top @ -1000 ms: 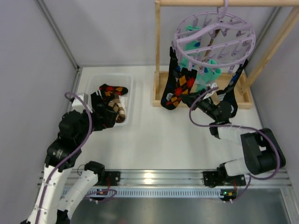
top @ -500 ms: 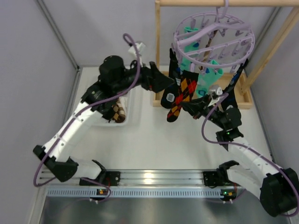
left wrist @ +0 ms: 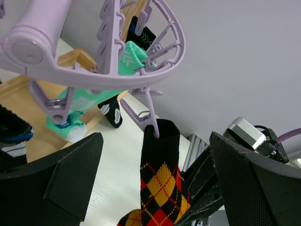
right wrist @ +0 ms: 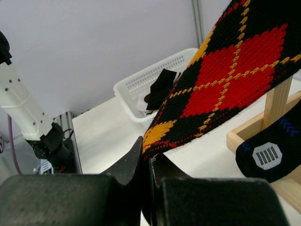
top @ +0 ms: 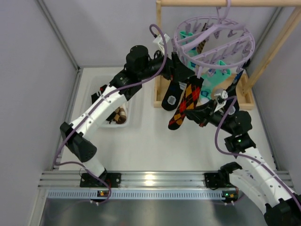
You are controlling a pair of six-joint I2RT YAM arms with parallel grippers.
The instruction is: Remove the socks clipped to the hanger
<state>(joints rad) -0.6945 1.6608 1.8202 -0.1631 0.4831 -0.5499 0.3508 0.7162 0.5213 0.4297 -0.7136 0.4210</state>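
Argyle sock (top: pixel 187 101): right tool (right wrist: pixel 146 151) clamped on lower end; left tool (left wrist: pixel 155 157) spread, facing clip (left wrist: pixel 151 120). Risk: pull tilts hanger (left wrist: pixel 42 33), fabric stretches.

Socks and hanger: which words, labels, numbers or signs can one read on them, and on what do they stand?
No word or number is readable in any view.
Dark sock: white hexagon badge with upright bars; a sign, no letters.
Black sock behind the hanger: white marks, too blurred to read.
Mint-green sock: white mark, too blurred.
Argyle sock: diamonds only, no text.
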